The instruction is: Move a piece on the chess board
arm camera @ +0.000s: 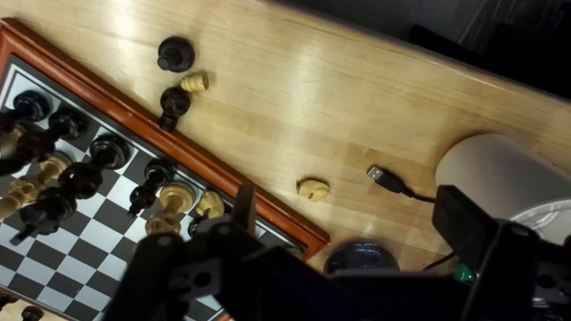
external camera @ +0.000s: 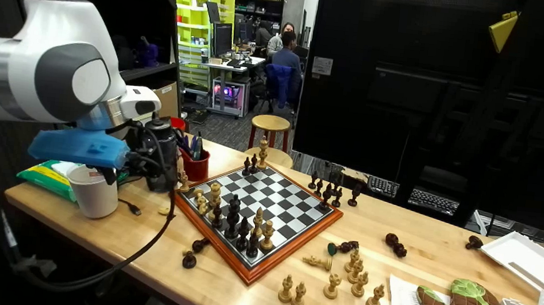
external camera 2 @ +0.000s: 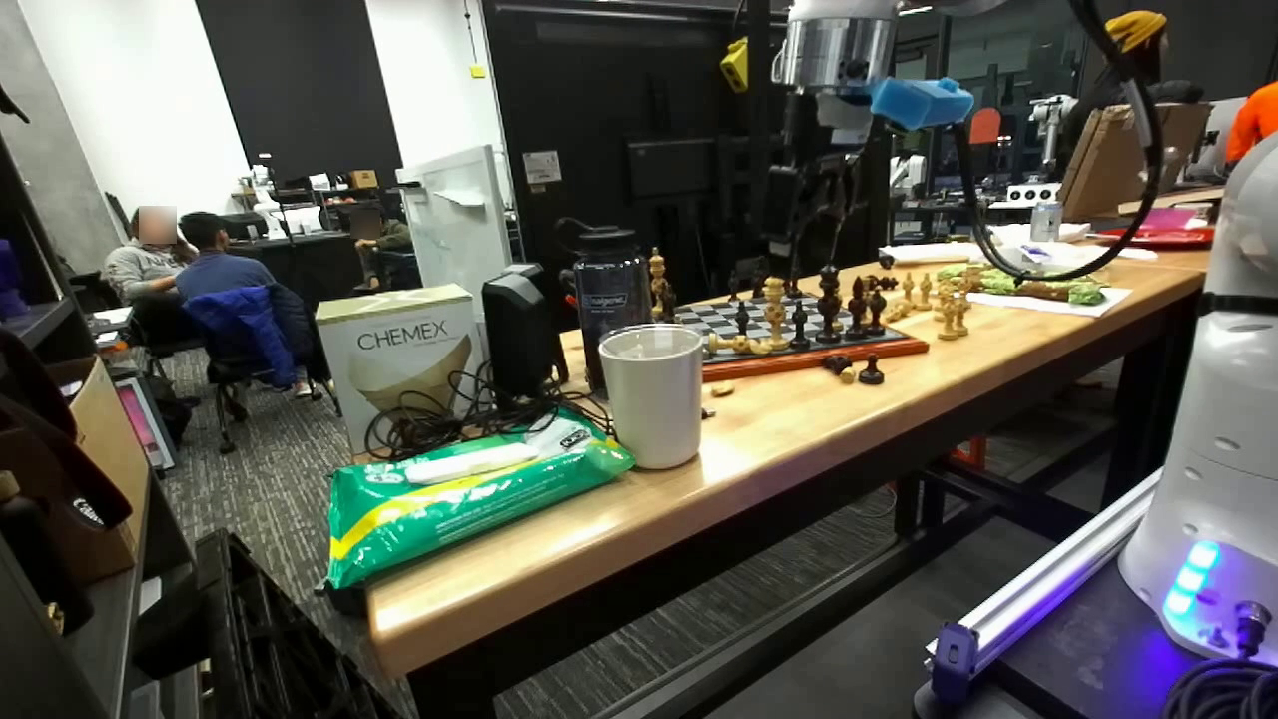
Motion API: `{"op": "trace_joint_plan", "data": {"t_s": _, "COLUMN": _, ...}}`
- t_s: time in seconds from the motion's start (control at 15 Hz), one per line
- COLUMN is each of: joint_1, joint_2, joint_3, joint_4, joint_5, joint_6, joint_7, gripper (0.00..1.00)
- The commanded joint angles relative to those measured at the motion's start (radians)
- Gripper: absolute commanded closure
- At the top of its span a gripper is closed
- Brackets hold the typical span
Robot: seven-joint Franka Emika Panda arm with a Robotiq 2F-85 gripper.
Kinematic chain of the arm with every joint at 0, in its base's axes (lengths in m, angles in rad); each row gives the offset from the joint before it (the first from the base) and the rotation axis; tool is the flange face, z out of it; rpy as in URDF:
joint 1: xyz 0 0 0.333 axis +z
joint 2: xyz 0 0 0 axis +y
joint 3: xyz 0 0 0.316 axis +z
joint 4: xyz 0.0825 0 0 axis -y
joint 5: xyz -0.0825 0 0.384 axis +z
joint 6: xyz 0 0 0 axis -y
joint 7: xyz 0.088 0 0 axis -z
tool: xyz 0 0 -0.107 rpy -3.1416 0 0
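Broadly, grey carpet [external camera 2: 270, 489] spreads beneath and beyond the table [external camera 2: 789, 401], and in an exterior view a huge black panel [external camera: 383, 108] rises past its far side. The table's top is pale, glossy wood. On it the chess board [external camera: 273, 193] lies turned at an angle to the edges, its middle squares open, dark and light pieces [external camera: 233, 214] crowded along one side. A largely bare strip of wood runs between that side and the table's long edge. The gripper [arm camera: 348, 207] hangs above, jaws wide apart, wood showing through the gap in the wrist view. A green pack [external camera 2: 469, 499] reaches the table's end; just beside it a white cup [external camera 2: 651, 399] stands upright near the edge. A dark bottle [external camera 2: 611, 280] stands just beside one board corner. Smallest, a USB plug [arm camera: 388, 180] and a pale fragment [arm camera: 313, 189] lie on open wood between the cup and the board.
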Motion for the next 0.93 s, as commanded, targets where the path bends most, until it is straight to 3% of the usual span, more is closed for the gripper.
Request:
{"op": "trace_joint_plan", "data": {"t_s": 0.0, "joint_1": -0.023, "joint_2": 0.127, "joint_3": -0.028, "joint_4": 0.096, "joint_5": -0.029, "joint_6": 0.012, "joint_7": -0.038, "gripper": 0.00}}
{"op": "trace_joint_plan", "data": {"t_s": 0.2, "joint_1": -0.052, "joint_2": 0.207, "joint_3": -0.029, "joint_4": 0.172, "joint_5": -0.075, "joint_6": -0.004, "joint_7": -0.038, "gripper": 0.00}}
{"op": "trace_joint_plan", "data": {"t_s": 0.27, "joint_1": -0.030, "joint_2": 0.139, "joint_3": -0.034, "joint_4": 0.108, "joint_5": -0.052, "joint_6": 0.007, "joint_7": -0.023, "gripper": 0.00}}
{"op": "trace_joint_plan", "data": {"t_s": 0.87, "joint_1": -0.049, "joint_2": 0.276, "joint_3": -0.059, "joint_4": 0.224, "joint_5": -0.060, "joint_6": -0.009, "joint_7": -0.056, "gripper": 0.00}}
